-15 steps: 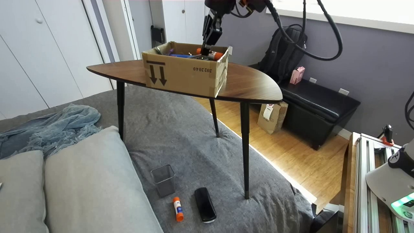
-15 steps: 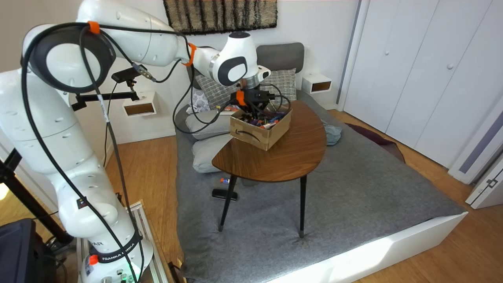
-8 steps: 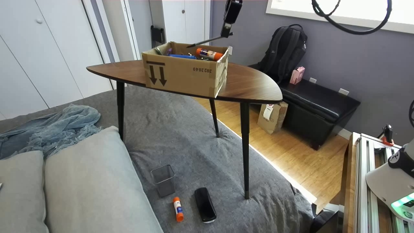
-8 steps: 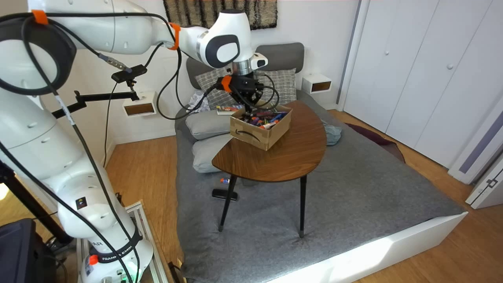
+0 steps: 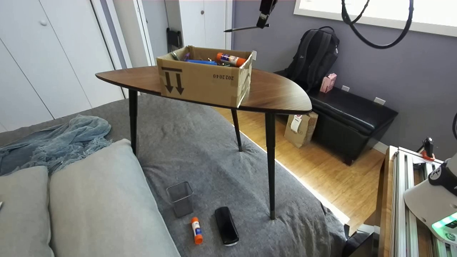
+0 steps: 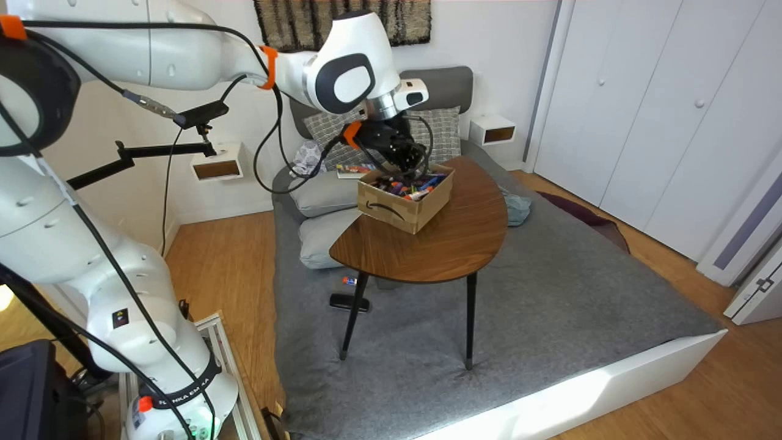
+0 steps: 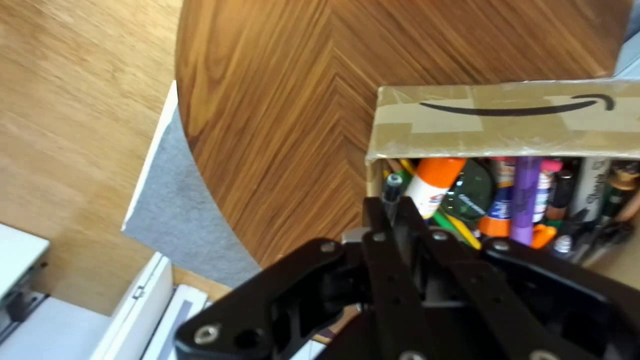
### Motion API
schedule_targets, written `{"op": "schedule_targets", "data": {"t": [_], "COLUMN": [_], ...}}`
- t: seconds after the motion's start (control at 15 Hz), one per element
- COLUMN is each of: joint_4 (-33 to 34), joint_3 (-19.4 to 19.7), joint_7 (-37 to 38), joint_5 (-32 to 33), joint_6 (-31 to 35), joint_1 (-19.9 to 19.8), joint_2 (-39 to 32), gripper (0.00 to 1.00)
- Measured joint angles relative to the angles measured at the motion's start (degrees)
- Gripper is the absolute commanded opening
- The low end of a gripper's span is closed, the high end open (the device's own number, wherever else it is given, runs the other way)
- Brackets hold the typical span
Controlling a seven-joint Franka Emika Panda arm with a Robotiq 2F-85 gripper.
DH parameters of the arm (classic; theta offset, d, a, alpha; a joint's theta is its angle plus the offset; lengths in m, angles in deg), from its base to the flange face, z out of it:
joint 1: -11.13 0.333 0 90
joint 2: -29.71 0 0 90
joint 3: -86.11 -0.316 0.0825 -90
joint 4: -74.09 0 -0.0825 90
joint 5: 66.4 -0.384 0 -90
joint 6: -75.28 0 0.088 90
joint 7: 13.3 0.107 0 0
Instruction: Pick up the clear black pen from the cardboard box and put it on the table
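Note:
The cardboard box (image 5: 200,82) stands on the dark brown table (image 5: 280,94), filled with pens and glue sticks. In an exterior view my gripper (image 5: 263,25) is shut on the clear black pen (image 5: 242,28). It holds the pen nearly level, above the height of the box rim, with the dark tip pointing left. In the wrist view the pen's end (image 7: 393,184) sticks out between the fingertips (image 7: 389,204), beside the box (image 7: 480,132). In an exterior view the gripper body (image 6: 400,146) is over the box (image 6: 385,208) and the pen cannot be made out.
Bare table top (image 6: 421,256) shows beside the box, also in the wrist view (image 7: 280,130). An orange-capped glue stick (image 5: 231,59) lies near the box rim. A glue stick (image 5: 196,230), a black case (image 5: 226,225) and a mesh cup (image 5: 180,200) lie on the bed below.
One second ago the gripper reached down into the box. It has come up out of it with the pen and moved away above the rim; the pen has turned from slanted to nearly level.

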Motion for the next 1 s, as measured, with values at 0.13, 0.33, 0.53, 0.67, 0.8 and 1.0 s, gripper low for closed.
{"op": "schedule_targets", "data": {"t": [0.13,0.33,0.53,0.67,0.8,1.0], "joint_4": [-2.27,-5.48,-9.25,-12.38,-15.69,-20.42], "joint_3": [0.19,0.61,1.92,3.25,4.6,7.45], "joint_7": [4.27,9.23,9.94,8.89,7.28,1.64], "joint_5": [4.09,10.35,12.24,12.06,10.18,2.67], "joint_6": [4.21,9.97,16.72,23.13,29.53,36.44], "joint_1": [-1.64,-4.09,-5.3,-5.31,-5.13,-3.27], "joint_2": [0.0,0.01,0.0,-0.05,-0.18,-0.53], "gripper": [0.02,0.02,0.02,0.02,0.02,0.02]}}
